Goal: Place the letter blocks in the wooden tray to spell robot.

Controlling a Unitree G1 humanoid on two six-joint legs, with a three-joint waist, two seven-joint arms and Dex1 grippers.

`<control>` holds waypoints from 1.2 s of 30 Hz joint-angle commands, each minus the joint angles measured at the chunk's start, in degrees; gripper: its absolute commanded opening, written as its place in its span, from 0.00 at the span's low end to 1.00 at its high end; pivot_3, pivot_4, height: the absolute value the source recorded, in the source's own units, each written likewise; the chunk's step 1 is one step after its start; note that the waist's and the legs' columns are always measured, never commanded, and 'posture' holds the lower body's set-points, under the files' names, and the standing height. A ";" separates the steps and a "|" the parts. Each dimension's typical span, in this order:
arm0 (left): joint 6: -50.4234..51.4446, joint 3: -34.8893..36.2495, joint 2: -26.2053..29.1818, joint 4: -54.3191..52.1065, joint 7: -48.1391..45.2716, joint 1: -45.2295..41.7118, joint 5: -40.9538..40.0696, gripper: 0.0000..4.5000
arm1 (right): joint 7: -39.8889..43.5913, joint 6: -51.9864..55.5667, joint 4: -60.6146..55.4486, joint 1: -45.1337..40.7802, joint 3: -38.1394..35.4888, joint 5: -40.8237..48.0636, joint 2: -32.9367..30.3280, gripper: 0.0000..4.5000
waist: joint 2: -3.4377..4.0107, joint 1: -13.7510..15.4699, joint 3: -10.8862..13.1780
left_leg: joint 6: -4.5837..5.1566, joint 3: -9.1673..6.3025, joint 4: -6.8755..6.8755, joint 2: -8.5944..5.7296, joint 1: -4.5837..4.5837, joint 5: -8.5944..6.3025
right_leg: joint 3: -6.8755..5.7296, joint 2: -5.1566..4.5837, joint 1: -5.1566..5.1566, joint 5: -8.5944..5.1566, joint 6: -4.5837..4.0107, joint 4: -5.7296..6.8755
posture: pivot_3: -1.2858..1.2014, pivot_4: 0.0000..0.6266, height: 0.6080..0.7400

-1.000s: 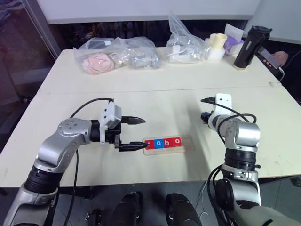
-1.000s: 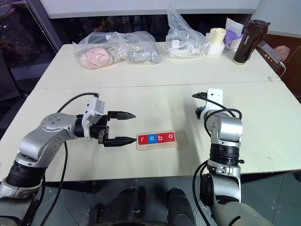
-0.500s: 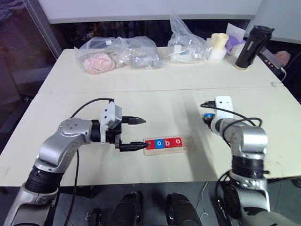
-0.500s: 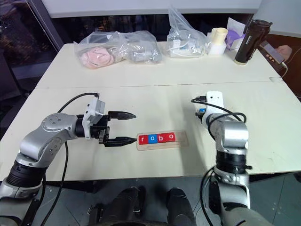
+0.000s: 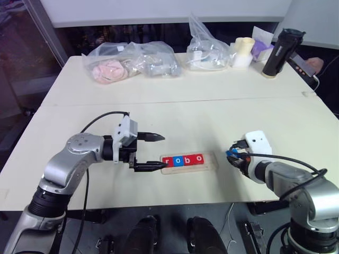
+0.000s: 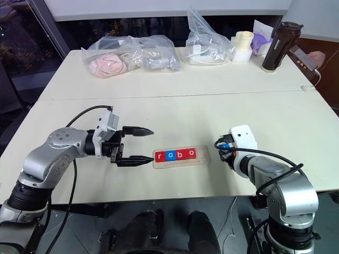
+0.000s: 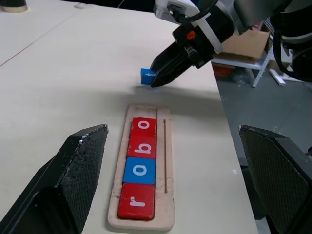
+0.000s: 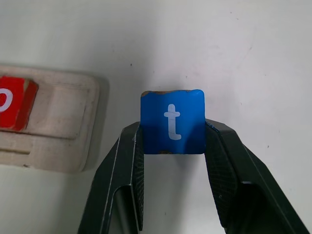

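The wooden tray [image 7: 168, 195] is pale, unpainted light wood. In it sit four letter blocks with white lowercase letters: a red r block [image 7: 137, 201], a blue o block [image 7: 140, 170], a red b block [image 7: 142, 146] and a red o block [image 7: 144, 126]. The t block [image 8: 172, 122] is bright blue with a white t, its edges worn pale at the corners. The right gripper [image 8: 171, 146] has black fingers with a fine cross-hatched texture; the left gripper [image 5: 153, 152] is black too. The table [image 5: 185, 114] is cream

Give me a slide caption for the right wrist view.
Right gripper pinching the blue t block beside the wooden tray's empty end slot.
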 commanded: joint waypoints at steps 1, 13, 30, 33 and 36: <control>-1.16 0.31 -0.13 -0.34 -0.59 -0.92 0.11 1.00 | -1.77 0.41 -2.42 0.42 -0.53 1.35 0.64 0.26 | 0.00 -0.02 0.00 | 0.00 0.00 0.00 0.00 0.00 0.00 | 0.00 0.00 0.00 0.00 0.00 -0.02 | 0.52 0.24 0.98; -1.59 0.08 -0.12 -0.36 -0.48 -0.87 0.29 1.00 | 17.20 -9.38 -0.11 -1.16 2.25 10.75 -21.77 0.99 | 0.02 0.01 0.04 | 0.01 0.01 -0.02 0.00 -0.06 0.00 | -0.03 -0.02 0.12 -0.01 -0.01 -0.38 | 0.52 0.24 0.98; -1.68 0.51 -0.70 -0.03 0.10 -1.58 1.01 1.00 | 57.21 -84.91 47.42 -5.58 19.07 -9.57 -35.40 0.99 | -0.05 0.11 0.07 | 0.32 0.02 0.01 0.03 0.08 -0.22 | -0.13 -0.05 0.57 0.01 0.19 -0.90 | 0.52 0.24 0.98; -1.47 0.87 -0.41 -0.50 0.28 -1.21 0.78 1.00 | 59.15 -84.38 48.61 -6.49 19.23 -8.96 -34.25 0.99 | -0.05 0.38 0.07 | 0.32 0.02 0.03 0.02 0.06 -0.23 | -0.13 -0.06 0.56 0.01 0.19 -0.91 | 0.52 0.24 0.98; -1.38 1.07 -0.17 -0.77 0.44 -0.92 0.66 1.00 | 60.04 -84.18 49.11 -6.92 19.24 -9.07 -33.52 0.99 | -0.04 0.82 0.07 | 0.32 0.02 0.03 0.01 0.06 -0.23 | -0.10 -0.07 0.55 0.01 0.19 -0.91 | 0.52 0.24 0.98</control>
